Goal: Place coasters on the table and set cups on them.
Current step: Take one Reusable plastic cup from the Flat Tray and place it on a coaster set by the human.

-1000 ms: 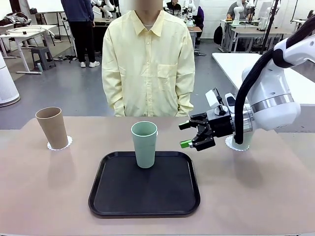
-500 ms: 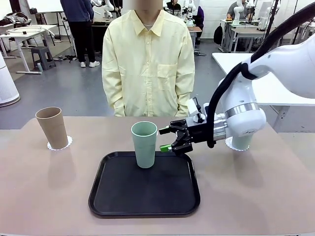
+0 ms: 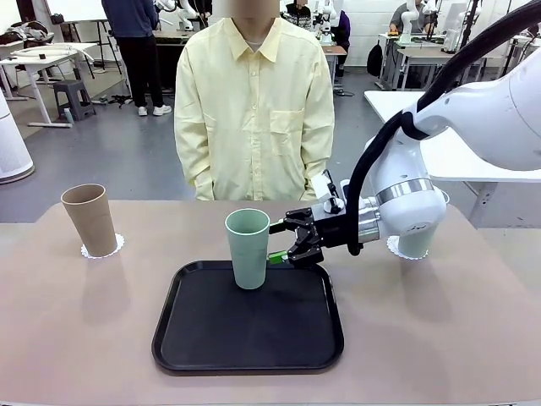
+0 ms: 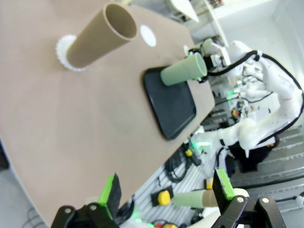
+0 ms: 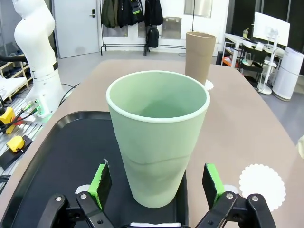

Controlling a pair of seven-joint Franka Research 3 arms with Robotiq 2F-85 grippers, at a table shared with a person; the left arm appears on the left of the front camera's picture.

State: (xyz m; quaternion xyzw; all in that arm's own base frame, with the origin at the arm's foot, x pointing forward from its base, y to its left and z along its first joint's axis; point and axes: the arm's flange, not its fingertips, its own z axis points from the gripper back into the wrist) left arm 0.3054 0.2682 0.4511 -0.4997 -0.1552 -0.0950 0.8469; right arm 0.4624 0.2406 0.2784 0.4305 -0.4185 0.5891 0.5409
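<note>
Mint green cup (image 3: 248, 249) stands upright on the black tray (image 3: 248, 338), near the tray's far edge, long axis vertical, mouth up, narrow base down. Tray sits mid-tabletop (image 3: 473, 330), toward the near edge.

Right pincer (image 3: 279, 243) reaches in horizontally from the right, fingers pointing at the cup's side, jaws apart. In the right wrist view the green pads (image 5: 101, 184) stand either side of the cup's lower body with a gap on both sides; no contact seen.

Tan-brown cup (image 3: 90, 220) upright on a white scalloped coaster (image 3: 116, 247) near the far left corner of the tabletop, mouth up.

Second mint cup (image 3: 418, 242) on a coaster (image 3: 394, 248) toward the far right edge, largely behind the right arm.

Bare coaster (image 5: 261, 184) lies flat on the tabletop beyond the tray's far edge.

Left pincer (image 4: 167, 192) jaws apart, holding nothing, seen off the tabletop's edge.
</note>
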